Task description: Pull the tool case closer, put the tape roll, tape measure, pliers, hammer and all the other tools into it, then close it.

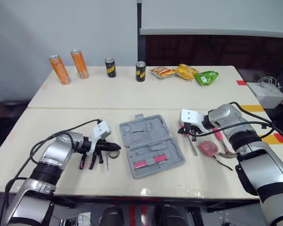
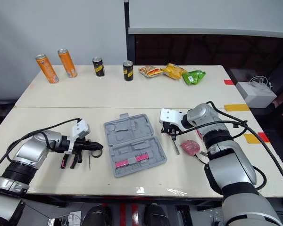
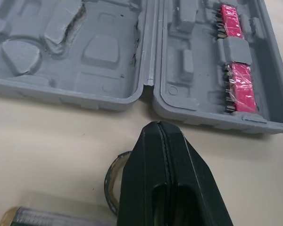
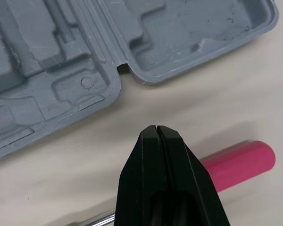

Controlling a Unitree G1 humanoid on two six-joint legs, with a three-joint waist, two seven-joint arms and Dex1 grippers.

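While the tool case (image 1: pixel 151 146) is lying open and flat on the table (image 1: pixel 52 127), the packing is reading as barely begun.

Item, tool case: both grey halves are facing up. Two pink bit strips (image 3: pixel 238 84) are sitting in the half nearer the robot, and the other moulded recesses are standing empty. Whether the case is pulled close enough yet is hard to judge, though it is lying between the two arms.

Item, left gripper (image 3: pixel 156 132): it is hovering to the left of the case with its fingers pressed together, pinching nothing. It is hanging directly over the tape roll (image 1: pixel 114 153), which is lying on the table just beside the case's left edge.

Item, pliers (image 1: pixel 87 161): these are lying further left of the case than the tape roll, handles pointing toward the robot.

Item, right gripper (image 4: pixel 156 132): it is hovering to the right of the case, fingers closed tight against each other and gripping nothing. Below it, a pink-handled tool (image 4: pixel 240 160) with a metal shaft is lying near the case's right edge.

Item, tape measure (image 1: pixel 207 148) and hammer (image 1: pixel 219 140): both are lying further right of the case, close together and outside it.

Outstanding, as judged: every loose tool is waiting to go in, and the lid is waiting to be closed.

Sundries: cans (image 1: pixel 60 69) and snack packets (image 1: pixel 184 71) are standing well beyond the case and are playing no part in the job.
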